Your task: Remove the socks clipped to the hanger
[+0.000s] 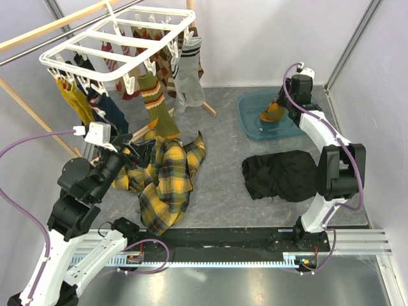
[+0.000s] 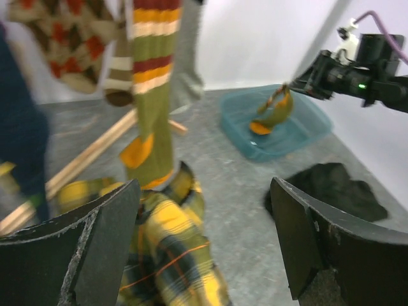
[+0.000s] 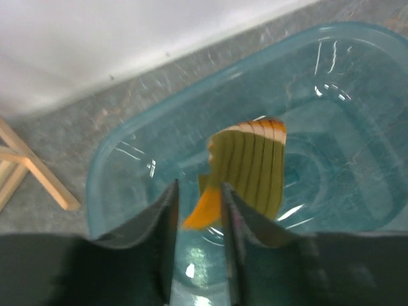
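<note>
The white hanger (image 1: pixel 115 38) hangs at the back left with several socks clipped under it: mustard (image 1: pixel 75 99), navy (image 1: pixel 109 109), olive-orange striped (image 1: pixel 156 102) (image 2: pixel 152 95) and grey (image 1: pixel 189 80). My left gripper (image 1: pixel 134 153) (image 2: pixel 204 248) is wide open and empty, high over the yellow plaid cloth and just short of the striped sock. My right gripper (image 1: pixel 282 102) (image 3: pixel 199 188) is over the teal bin, jaws a little apart. An olive sock with an orange toe (image 3: pixel 252 162) (image 1: pixel 273 113) is right below its fingertips, above the bin floor.
The teal plastic bin (image 1: pixel 250 108) (image 3: pixel 115 159) sits at the back right by the wall. A black garment (image 1: pixel 280 173) lies in front of it. The yellow plaid cloth (image 1: pixel 167 178) is heaped under the hanger. Wooden rack legs (image 1: pixel 38 118) cross the floor at left.
</note>
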{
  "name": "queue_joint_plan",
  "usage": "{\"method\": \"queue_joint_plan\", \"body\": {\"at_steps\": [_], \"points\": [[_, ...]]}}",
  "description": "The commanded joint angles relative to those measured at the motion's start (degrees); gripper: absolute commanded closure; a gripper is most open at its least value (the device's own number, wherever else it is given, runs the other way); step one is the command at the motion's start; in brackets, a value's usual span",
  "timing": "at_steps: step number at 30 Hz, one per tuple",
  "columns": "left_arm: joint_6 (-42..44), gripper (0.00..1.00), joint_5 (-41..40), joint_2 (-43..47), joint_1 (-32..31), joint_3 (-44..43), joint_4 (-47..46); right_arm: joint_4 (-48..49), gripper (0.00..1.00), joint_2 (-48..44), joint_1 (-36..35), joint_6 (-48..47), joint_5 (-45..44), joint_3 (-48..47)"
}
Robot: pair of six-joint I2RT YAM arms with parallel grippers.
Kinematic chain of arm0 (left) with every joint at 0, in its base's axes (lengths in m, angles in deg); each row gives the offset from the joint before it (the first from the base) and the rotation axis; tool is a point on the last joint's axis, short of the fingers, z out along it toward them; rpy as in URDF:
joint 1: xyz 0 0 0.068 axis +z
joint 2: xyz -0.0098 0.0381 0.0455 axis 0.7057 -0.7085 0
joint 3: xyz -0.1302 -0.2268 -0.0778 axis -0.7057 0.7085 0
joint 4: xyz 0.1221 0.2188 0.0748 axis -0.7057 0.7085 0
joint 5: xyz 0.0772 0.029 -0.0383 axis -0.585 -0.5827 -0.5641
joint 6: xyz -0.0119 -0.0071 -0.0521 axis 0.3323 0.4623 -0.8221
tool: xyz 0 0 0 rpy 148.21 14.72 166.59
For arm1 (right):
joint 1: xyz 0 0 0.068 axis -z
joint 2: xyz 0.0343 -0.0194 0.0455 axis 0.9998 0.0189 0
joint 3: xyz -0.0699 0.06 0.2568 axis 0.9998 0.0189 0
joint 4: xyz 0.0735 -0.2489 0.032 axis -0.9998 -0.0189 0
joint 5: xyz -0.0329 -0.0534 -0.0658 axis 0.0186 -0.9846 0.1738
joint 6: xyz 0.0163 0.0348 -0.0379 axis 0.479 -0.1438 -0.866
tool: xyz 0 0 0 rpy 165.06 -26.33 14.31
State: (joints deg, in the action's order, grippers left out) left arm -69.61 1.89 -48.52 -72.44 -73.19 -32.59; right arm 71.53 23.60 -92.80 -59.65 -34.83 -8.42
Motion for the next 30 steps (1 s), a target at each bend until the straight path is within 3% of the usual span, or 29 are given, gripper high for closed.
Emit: {"method": "queue_joint_plan", "body": {"at_steps": [1,5,9,10,16,21,30], "points": [[4.4,0.11,-8.7,1.2,0.1,1.8,0.1,-5.2,0.55,0.9,-0.1,-0.9,2.7,-7.1],[4.9,0.12,-9.0,1.5,0.1,3.8,-1.0,-4.6,0.42,-4.1,-0.8,-0.5,9.7,-6.8],[5.4,0.12,-7.6,2.8,0.1,7.8,-4.1,1.4,0.41,-11.5,-7.0,-3.7,16.3,-2.6],[5.3,0.12,-6.9,3.2,0.1,8.9,-5.0,7.1,0.41,-13.2,-8.3,-3.5,19.8,-1.2],[4.2,0.12,-3.2,5.4,0.1,16.2,-10.5,21.1,0.4,-21.5,-21.9,-3.5,23.7,4.4],[4.9,0.13,-4.1,6.2,0.1,19.5,-10.6,26.1,0.39,-20.3,-31.6,-6.5,27.1,3.4],[4.4,0.13,-4.1,8.8,0.1,20.8,-10.8,21.3,0.37,-8.1,-40.6,-14.2,28.5,-8.1]]}}
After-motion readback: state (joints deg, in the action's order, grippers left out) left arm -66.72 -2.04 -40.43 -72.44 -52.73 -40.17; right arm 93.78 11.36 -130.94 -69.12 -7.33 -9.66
